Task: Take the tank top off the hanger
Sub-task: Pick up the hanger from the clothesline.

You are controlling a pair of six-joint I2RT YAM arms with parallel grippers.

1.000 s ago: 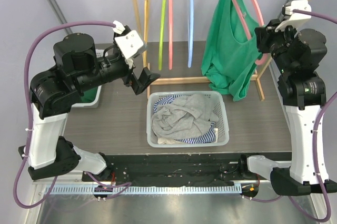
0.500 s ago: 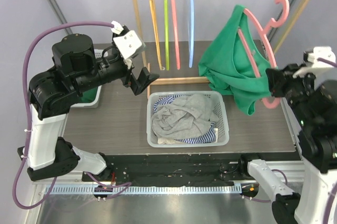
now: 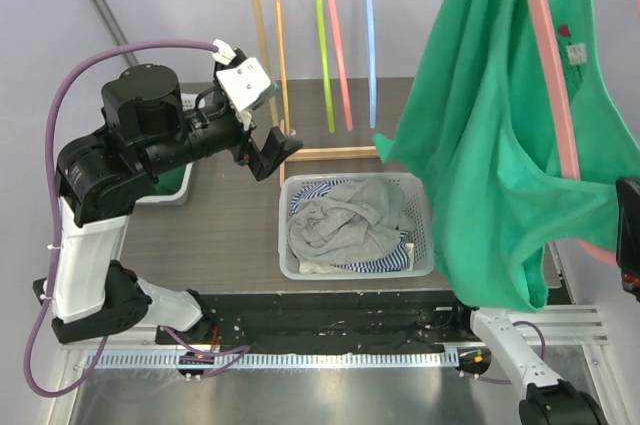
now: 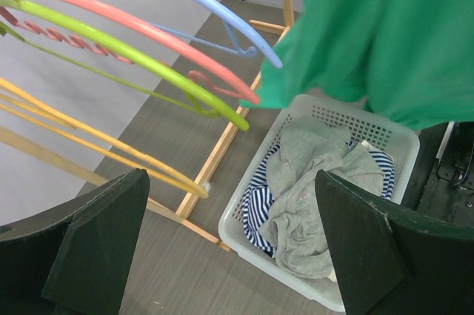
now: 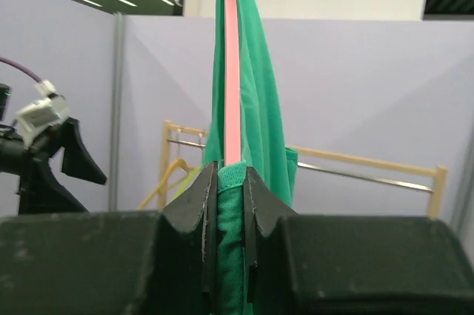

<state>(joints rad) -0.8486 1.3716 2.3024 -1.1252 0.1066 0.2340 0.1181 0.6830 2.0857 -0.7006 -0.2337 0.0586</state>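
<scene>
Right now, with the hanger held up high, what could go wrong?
1. The right gripper seems to pinch tank top fabric along with the pink hanger; pulling could stretch or jam it.
2. The open left gripper sits beside the rack hangers; reaching across might snag one.

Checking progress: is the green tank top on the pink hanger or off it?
On: the green fabric tank top drapes around the pink plastic hanger, and the right tool pinches both.

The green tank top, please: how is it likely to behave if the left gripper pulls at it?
Probably floppy: the tank top hangs in loose folds from the pink hanger. Likely light, since the thin hanger carries it unbent. It may drag rather than slide free, as fabric drapes both sides.
</scene>
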